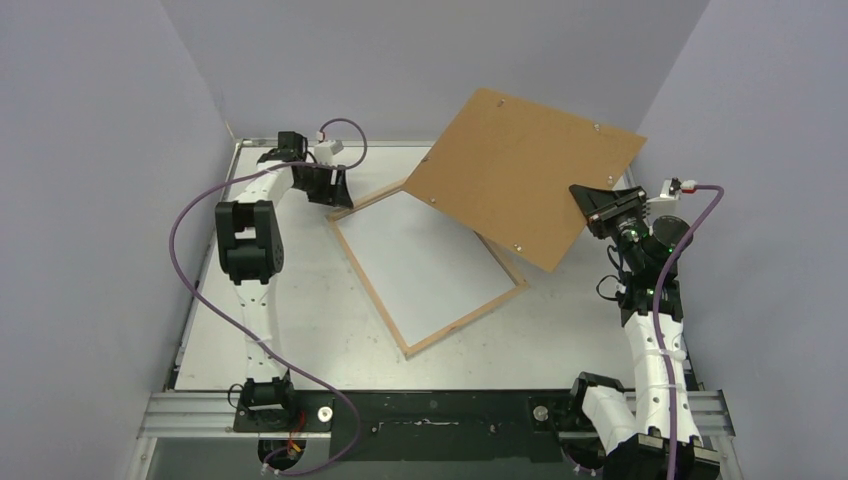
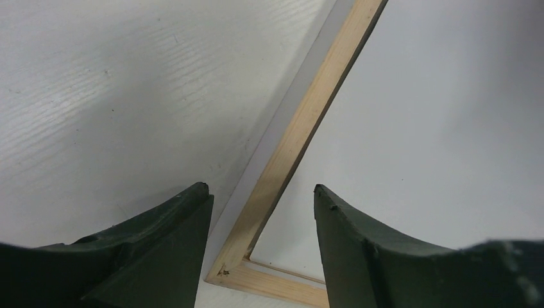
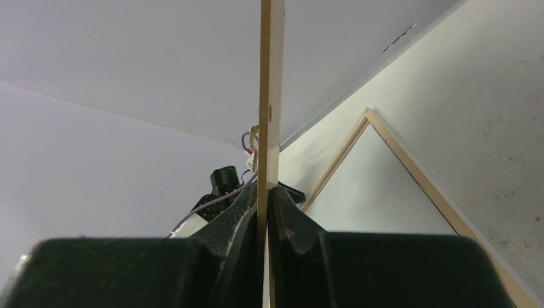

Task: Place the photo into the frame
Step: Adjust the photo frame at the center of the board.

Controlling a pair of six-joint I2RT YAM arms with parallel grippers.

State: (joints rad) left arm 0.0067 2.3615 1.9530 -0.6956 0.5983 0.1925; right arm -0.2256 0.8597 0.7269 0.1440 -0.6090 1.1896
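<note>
The pale wood frame [image 1: 465, 320] lies flat mid-table, turned at an angle. A smooth white sheet [image 1: 425, 265] fills its opening and looks like the photo with its plain back up. My left gripper [image 1: 340, 190] is low over the frame's far left corner. In the left wrist view it [image 2: 260, 187] is open, with one finger on each side of the frame's bar [image 2: 308, 122] and no visible contact. My right gripper [image 1: 592, 212] is shut on the right edge of the brown backing panel [image 1: 525, 175]. The panel is held tilted above the frame's far right part, seen edge-on [image 3: 271, 96] in the right wrist view.
The white table [image 1: 300, 320] is walled by grey panels on the left, back and right. A metal rail [image 1: 430, 410] with both arm bases runs along the near edge. The left arm's purple cable [image 1: 185, 250] loops over the table's left side.
</note>
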